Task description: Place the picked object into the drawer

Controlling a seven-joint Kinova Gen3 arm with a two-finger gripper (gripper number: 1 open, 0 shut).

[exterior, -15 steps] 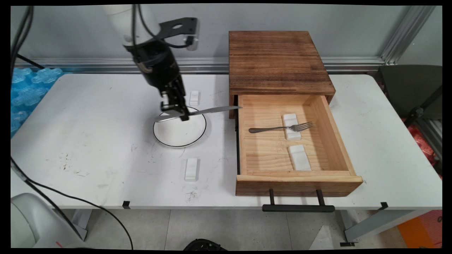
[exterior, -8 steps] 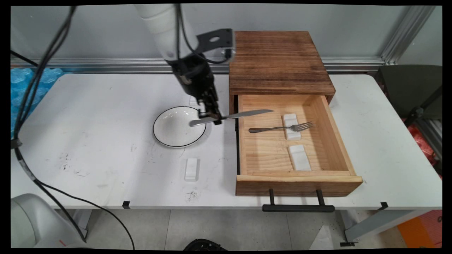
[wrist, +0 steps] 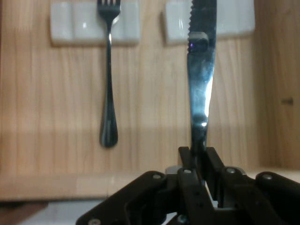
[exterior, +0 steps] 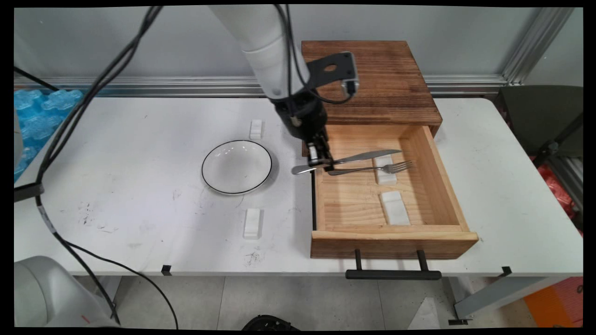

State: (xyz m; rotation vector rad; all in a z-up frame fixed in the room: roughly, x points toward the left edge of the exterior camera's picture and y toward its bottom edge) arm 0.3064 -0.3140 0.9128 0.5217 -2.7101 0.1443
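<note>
My arm (exterior: pixel 265 44) is a smooth white tubular link ending in a black two-finger gripper (exterior: pixel 321 164) — matte linkage with small round screws. Black cables (exterior: pixel 84 109) hang alongside it, and a flat black bracket (exterior: pixel 333 70) with one round hole sits at the wrist.

The white table (exterior: pixel 116 153) is scuffed with grey marks toward its near left, and it carries a white bowl with a thin dark rim (exterior: pixel 236 166) near its middle. A small white rest (exterior: pixel 256 129) lies on the table just behind the bowl, and a second white rest (exterior: pixel 252 223) lies in front of it, nearer the table's front edge. To the right of the bowl a dark wooden drawer box (exterior: pixel 368 83) stands on the table toward its far side, its light wooden drawer (exterior: pixel 393 235) pulled out toward the near edge, where the black handle (exterior: pixel 393 274) juts past the table's front.
</note>
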